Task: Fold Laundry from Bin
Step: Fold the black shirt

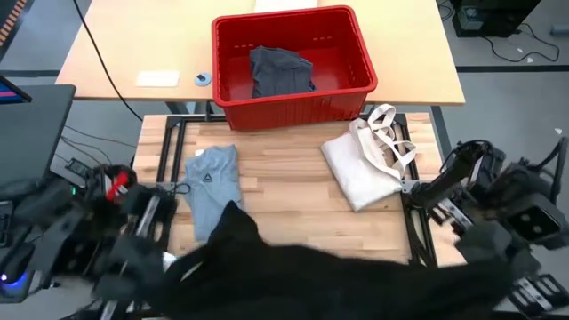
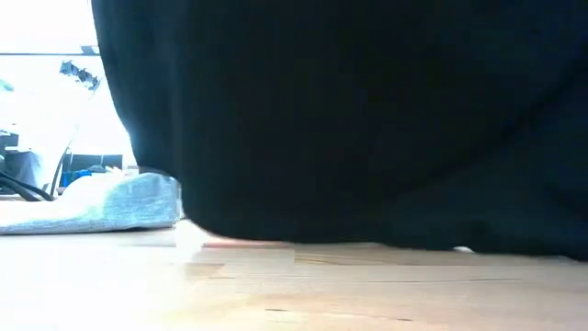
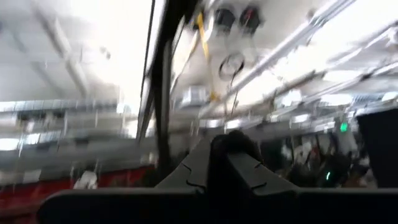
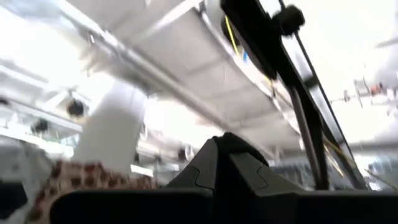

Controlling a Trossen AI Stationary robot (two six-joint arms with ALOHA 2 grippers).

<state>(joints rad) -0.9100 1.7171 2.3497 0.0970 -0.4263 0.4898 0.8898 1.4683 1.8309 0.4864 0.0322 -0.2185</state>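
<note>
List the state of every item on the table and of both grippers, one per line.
black garment: held up by both grippers, hanging over the table's near edge.
grey T-shirt: folded, flat on the table.
tote bag: lying flat.
red bin: upright, dark garment inside.
left gripper: shut.
right gripper: shut.

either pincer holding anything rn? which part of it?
Both. Each wrist view shows black cloth pinched in shut fingers: left pincer, right pincer. The black garment hangs spread between the arms, so likely opposite edges; exact part cannot be told.
</note>
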